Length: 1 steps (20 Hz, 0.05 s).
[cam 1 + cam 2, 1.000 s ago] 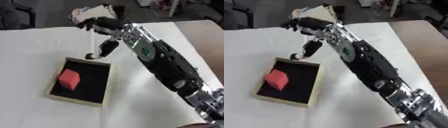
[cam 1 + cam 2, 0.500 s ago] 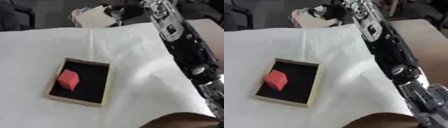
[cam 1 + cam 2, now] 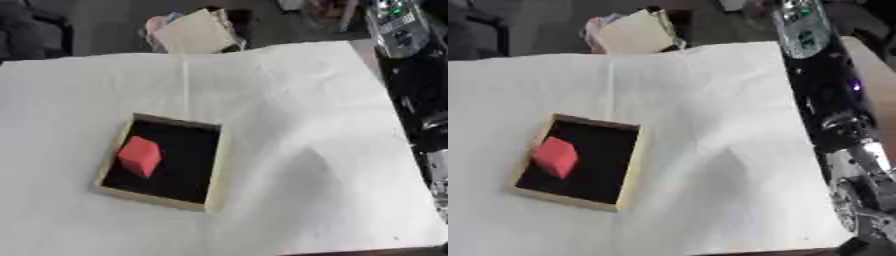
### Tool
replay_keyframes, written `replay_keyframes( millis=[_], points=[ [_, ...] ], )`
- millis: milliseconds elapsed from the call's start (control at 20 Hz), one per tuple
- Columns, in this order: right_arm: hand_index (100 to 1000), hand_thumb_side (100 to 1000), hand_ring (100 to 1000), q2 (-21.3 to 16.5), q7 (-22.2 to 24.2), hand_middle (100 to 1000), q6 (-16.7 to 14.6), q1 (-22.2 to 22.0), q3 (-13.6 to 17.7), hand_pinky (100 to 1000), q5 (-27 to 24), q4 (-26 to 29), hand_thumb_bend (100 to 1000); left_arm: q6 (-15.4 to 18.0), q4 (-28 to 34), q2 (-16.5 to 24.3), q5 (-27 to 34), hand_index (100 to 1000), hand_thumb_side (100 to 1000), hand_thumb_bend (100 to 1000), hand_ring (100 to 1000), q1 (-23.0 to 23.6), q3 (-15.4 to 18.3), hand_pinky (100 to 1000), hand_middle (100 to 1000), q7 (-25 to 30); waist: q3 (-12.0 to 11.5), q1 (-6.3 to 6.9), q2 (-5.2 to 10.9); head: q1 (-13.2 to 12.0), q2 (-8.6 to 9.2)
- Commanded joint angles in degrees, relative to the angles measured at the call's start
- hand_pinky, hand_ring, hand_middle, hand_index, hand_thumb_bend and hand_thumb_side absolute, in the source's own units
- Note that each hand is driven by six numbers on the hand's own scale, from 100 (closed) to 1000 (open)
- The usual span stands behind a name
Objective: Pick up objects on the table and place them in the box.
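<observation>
A shallow wooden box (image 3: 215,165) with a black inside lies on the white cloth at centre left. A red block (image 3: 139,156) rests inside it, toward its left side. My right arm (image 3: 820,95) runs up the right edge of both views, black with silver joints, and its hand is out of the picture past the top. My left hand shows in neither view. No other loose object lies on the cloth.
The table under a white cloth (image 3: 289,100) fills most of the view, creased down the middle. Beyond its far edge stands a pale cardboard box (image 3: 194,32) among dark clutter. A bare tan table corner (image 3: 877,75) shows at the right.
My right arm has swung up and to the right, taking its hand out of the top of the view. The camera has not shifted. The red block stays in the box.
</observation>
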<state>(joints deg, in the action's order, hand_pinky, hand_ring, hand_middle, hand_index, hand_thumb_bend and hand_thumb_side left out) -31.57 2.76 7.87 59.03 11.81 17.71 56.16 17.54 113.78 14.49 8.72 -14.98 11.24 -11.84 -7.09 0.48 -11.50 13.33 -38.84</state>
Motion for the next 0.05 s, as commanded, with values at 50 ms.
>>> replay_keyframes(
  millis=[50],
  points=[
    [885,460,667,-2.02,-2.87,724,0.47,0.09,4.71,467,-3.09,-1.76,309,-0.28,0.81,0.79,-0.21,805,447,251,617,-0.02,0.26,800,636,-0.09,-0.06,-0.09,1.47,-1.0,-1.43]
  ],
)
